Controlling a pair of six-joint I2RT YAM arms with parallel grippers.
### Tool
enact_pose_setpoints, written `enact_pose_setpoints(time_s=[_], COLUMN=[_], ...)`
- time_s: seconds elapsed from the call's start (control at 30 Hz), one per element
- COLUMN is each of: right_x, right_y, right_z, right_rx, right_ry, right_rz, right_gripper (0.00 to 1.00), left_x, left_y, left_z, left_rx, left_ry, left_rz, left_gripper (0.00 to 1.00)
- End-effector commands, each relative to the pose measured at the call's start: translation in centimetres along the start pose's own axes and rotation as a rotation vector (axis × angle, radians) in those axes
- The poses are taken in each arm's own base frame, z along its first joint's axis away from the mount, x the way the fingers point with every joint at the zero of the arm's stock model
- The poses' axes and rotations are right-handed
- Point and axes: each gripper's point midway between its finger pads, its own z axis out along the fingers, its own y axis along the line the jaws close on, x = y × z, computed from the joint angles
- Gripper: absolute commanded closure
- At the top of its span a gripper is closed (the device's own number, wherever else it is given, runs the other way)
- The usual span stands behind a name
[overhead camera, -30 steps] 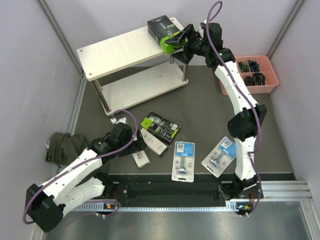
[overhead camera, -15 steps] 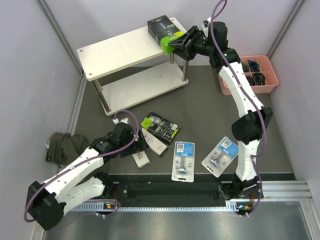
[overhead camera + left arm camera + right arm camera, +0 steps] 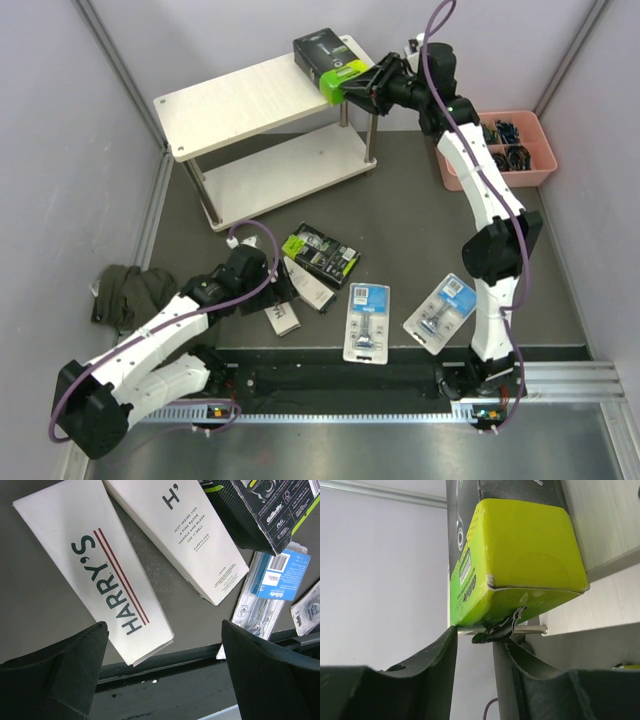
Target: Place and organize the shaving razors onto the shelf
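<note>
At the far left of your counter (image 3: 420, 215) a dark green cloth (image 3: 125, 290) lies bunched against the wall. Behind it stands the shelf (image 3: 235, 100), its lower board bare.

Your left gripper (image 3: 278, 285) hangs low over the counter with its jaws spread wide and nothing between them. Its wrist camera looks straight down on the two white boxes. The first Harry's box (image 3: 100, 575) lies flat with its printed name up. The second Harry's box (image 3: 175, 530) lies just beside it, almost parallel. Next to them the loose black-and-lime pack (image 3: 320, 253) rests flat on the counter, its edge overlapping the far end of the second box.

The shelved black-and-lime pack (image 3: 326, 58) sits on the far right corner of the top board, with its lime end sticking out past the edge. Your right gripper (image 3: 362, 82) is right at that lime end. In its wrist camera the fingers (image 3: 425, 670) stand close together with a narrow gap. A small dark tab under the pack lies at their tips, and you cannot tell whether it is pinched.

Near the front edge, the left blister pack (image 3: 367, 320) and the right blister pack (image 3: 438, 310) lie flat, a little apart. A pink tray (image 3: 500, 175) holding small dark items sits at the far right.
</note>
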Motion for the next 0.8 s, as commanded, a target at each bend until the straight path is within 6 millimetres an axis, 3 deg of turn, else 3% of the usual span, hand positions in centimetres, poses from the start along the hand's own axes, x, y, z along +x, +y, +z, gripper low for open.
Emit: enact_pose_setpoints(time_s=[0.0, 0.2, 0.3, 0.47, 0.53, 0.57, 0.6, 0.67, 0.7, 0.77], right_x=[-2.3, -2.7, -2.3, -1.5, -1.2, -0.8, -0.5, 0.3, 0.7, 1.6], right_y=[1.9, 2.5, 3.2, 3.5, 4.6, 4.0, 5.0, 4.3, 4.9, 3.7], right_z=[0.1, 0.4, -0.3, -1.9, -3.3, -3.4, -4.5, -5.0, -5.9, -6.5], right_rx=[-0.099, -0.161, -0.173, -0.159, -0.161, -0.145, -0.155, -0.134, -0.139, -0.095], right_ry=[-0.047, -0.035, -0.024, -0.03, -0.045, -0.039, -0.043, -0.02, -0.017, 0.008], right_rz=[-0.031, -0.051, -0.076, -0.122, -0.157, -0.157, -0.174, -0.183, -0.215, -0.22], right_gripper=[0.66, 0.64, 0.58, 0.34, 0.24, 0.21, 0.19, 0.15, 0.14, 0.13], left_x=[-0.6, -0.8, -0.9, -1.7, -2.2, -2.4, -2.5, -3.0, -3.2, -3.9], left_y=[-0.8, -0.9, -1.1, -1.8, -2.1, -2.2, -2.3, -2.6, -2.8, -3.2], left_z=[0.3, 0.1, 0.1, -0.3, -0.6, -0.7, -0.8, -1.0, -1.1, -1.4], left_rx=[0.028, 0.027, 0.031, 0.043, 0.047, 0.048, 0.049, 0.056, 0.059, 0.071], left_ry=[-0.018, -0.019, -0.024, -0.043, -0.055, -0.06, -0.066, -0.081, -0.087, -0.11], left_rz=[-0.009, -0.004, 0.0, 0.006, 0.013, 0.018, 0.022, 0.029, 0.03, 0.034], left_gripper=[0.01, 0.01, 0.01, 0.01, 0.01, 0.01, 0.01, 0.01, 0.01, 0.01])
